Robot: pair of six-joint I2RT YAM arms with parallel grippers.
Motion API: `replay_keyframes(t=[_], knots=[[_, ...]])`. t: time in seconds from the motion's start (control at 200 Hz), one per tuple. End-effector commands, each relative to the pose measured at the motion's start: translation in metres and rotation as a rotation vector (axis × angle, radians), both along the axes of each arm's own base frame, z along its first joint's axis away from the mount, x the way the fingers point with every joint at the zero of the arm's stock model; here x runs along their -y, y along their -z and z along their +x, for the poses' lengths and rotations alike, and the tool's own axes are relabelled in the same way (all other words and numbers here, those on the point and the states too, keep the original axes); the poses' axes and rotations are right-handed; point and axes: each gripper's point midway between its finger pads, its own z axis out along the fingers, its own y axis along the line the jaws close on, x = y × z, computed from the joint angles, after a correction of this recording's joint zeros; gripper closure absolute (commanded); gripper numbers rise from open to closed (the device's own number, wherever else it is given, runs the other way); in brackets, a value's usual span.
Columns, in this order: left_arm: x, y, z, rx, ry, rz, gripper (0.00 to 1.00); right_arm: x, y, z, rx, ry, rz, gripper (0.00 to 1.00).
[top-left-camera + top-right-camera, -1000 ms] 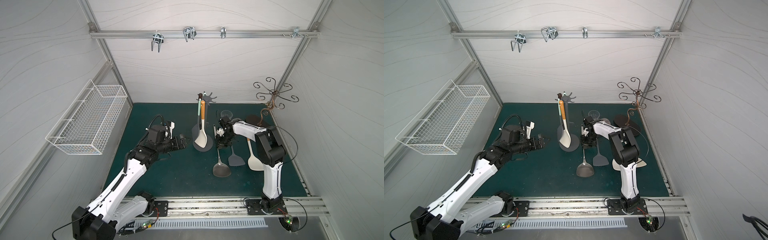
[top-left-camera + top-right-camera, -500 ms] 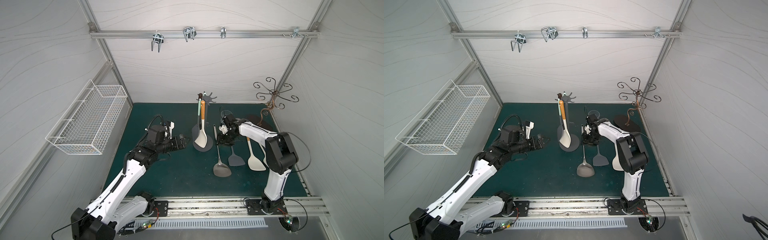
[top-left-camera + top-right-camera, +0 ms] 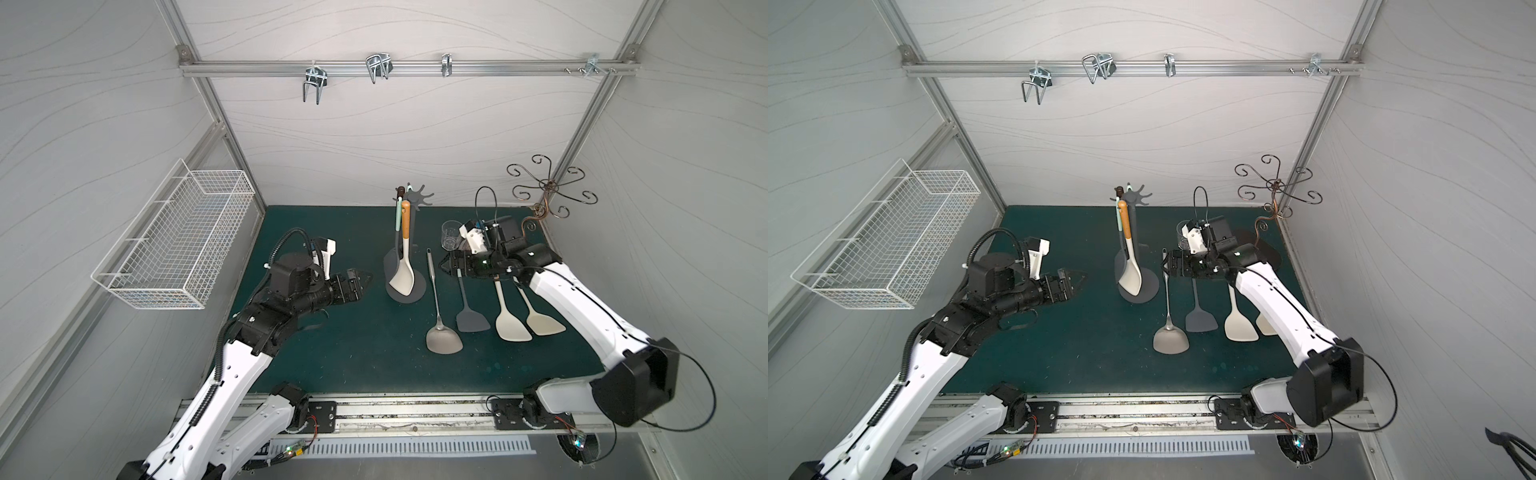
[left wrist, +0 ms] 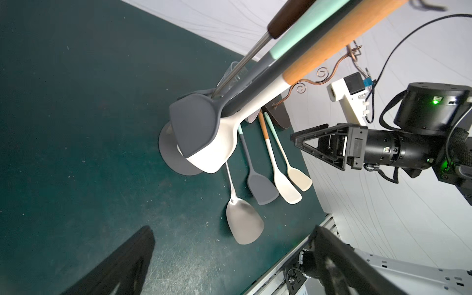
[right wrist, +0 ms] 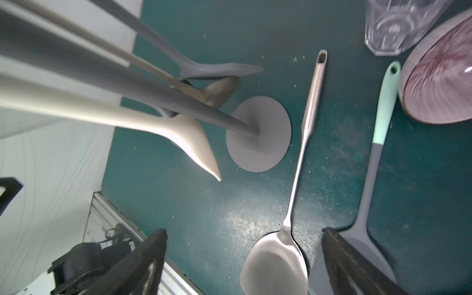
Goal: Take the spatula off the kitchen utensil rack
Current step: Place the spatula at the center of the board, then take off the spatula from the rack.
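**Left hand** (image 3: 363, 277): held above the bench (image 3: 332, 365), left of the rack. Its fingers are spread fully and hold nothing, and the tips point toward the rack.

**Kitchen utensil rack** (image 3: 418, 287): matte dark grey. The round flat base sits on the bench, with a thin upright pole and a star crown of short prongs. Three spatulas hang from the crown, long axes near vertical, handles up, blades down by the base:
- The wood-handled white spatula (image 3: 402, 275) has a smooth cream blade.
- The mint-handled grey spatula (image 4: 194, 125) has a matte blade that overlaps the white one.
- The brown-handled steel spatula (image 4: 242, 63) has a thin bright shaft.

**All-steel spatula** (image 3: 435, 301): off the rack, lying flat on the bench just right of the base and clear of it. Its long axis runs back to front. The slotted handle end points to the rear wall, and the broad brushed blade points to the front rail.

**Right hand** (image 3: 449, 266): well above the bench, just right of that handle. The fingers are wide apart and grip nothing.

**Further right, flat on the bench and lying roughly the same way:**
- A grey flat spatula (image 3: 471, 320).
- Two cream spatulas (image 3: 513, 328).

**Behind them:**
- A clear glass tumbler (image 3: 451, 232).
- A ribbed pinkish bowl (image 5: 439, 84).
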Motion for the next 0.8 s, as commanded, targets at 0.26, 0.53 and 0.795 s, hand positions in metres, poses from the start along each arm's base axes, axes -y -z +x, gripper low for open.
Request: replay_keyframes(t=[0.26,0.53,0.795], knots=[[-0.032,-0.043,-0.047,0.15,-0.048,0.013,0.0,0.023,-0.062,-0.062,0.193,-0.061,0.098,0.01],[-0.045,-0.047,-0.078,0.179,-0.053,0.005,0.0,0.038,-0.074,-0.089,0.226,-0.04,0.122,0.01],[-0.029,-0.043,-0.062,0.191,-0.021,-0.076,0.0,0.038,-0.069,-0.082,0.198,0.017,0.154,0.01]])
